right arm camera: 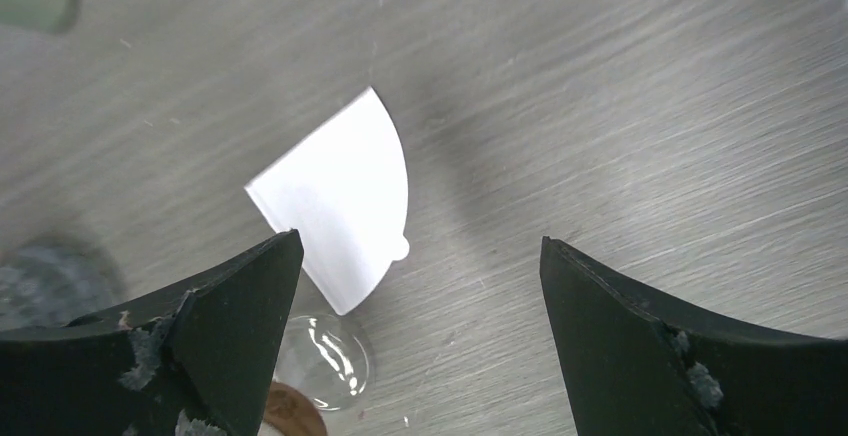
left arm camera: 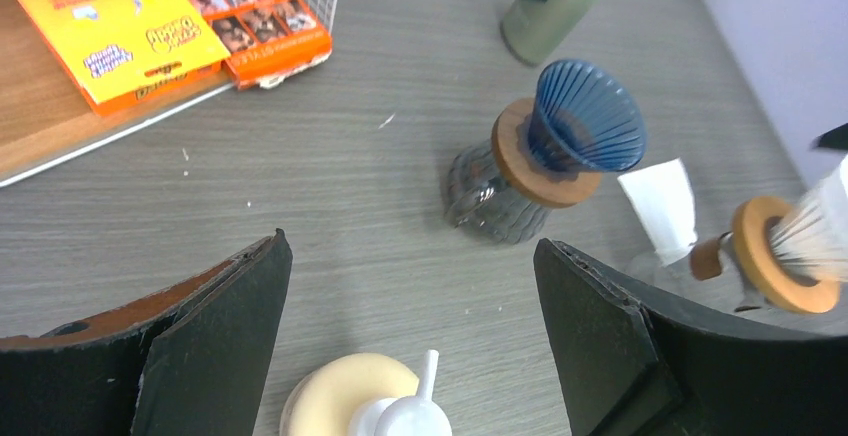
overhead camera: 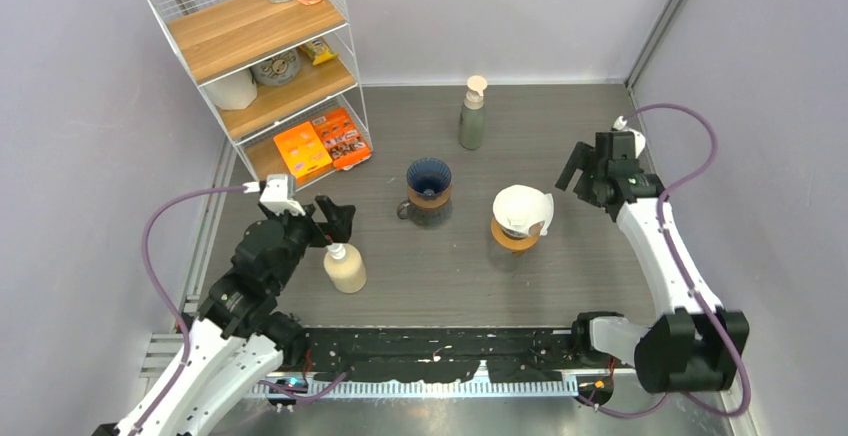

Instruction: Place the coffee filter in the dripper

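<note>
The task looks unfinished. The coffee filter (right arm camera: pixel 335 206) is folded flat into a fan shape, not opened and seated in a cone. It sits in the right half of the table (overhead camera: pixel 600 86), about midway between the near and far edges, just on the far side of the white dripper (left arm camera: pixel 812 224). A corner of its curved edge meets the glass carafe (right arm camera: pixel 320 356) under that dripper. Whether the paper lies on the surface or leans against the glass cannot be told, and from above its white blends with the dripper's. The right gripper (right arm camera: pixel 417 246) hangs directly over the filter with its jaws spread wide, grasping nothing. The left gripper (left arm camera: pixel 410 241) is equally wide open and empty, near the table's left edge above a cream pump bottle (overhead camera: pixel 345 268). There are 2 drippers: the blue dripper (overhead camera: pixel 429 178), nearer the centre, is also bare inside. What probably remains is nearly everything: pick the filter up, spread it open, and lower it point down into 1 of the cones, most likely the white 1 beside it.
</note>
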